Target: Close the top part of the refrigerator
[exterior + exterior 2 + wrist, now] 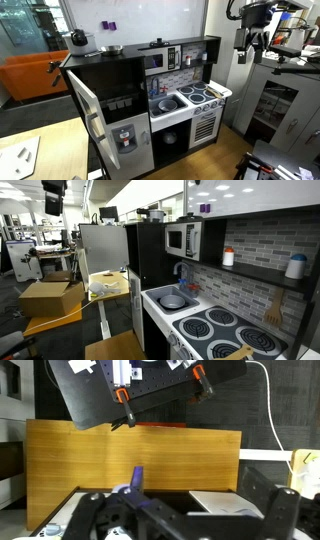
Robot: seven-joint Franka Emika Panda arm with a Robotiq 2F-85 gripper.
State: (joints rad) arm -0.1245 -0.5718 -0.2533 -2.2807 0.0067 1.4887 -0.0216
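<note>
Wooden board on dark carpet under the toy kitchen (165, 105), a pale cabinet (275, 108) just beside it.

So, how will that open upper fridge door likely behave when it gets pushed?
The door looks like a thin flat panel, so probably stiff and light. It stands swung wide on a side hinge, so a push should swing it, not bend it. The play kitchen looks small; a hard shove might rock it.

Matte black, blocky two-finger gripper (252, 45), a dark boxy silhouette from across the room, chunky black jointed finger links (272, 510) up close, small blue-violet piece (137, 478) between them (too blurred to name)
</note>
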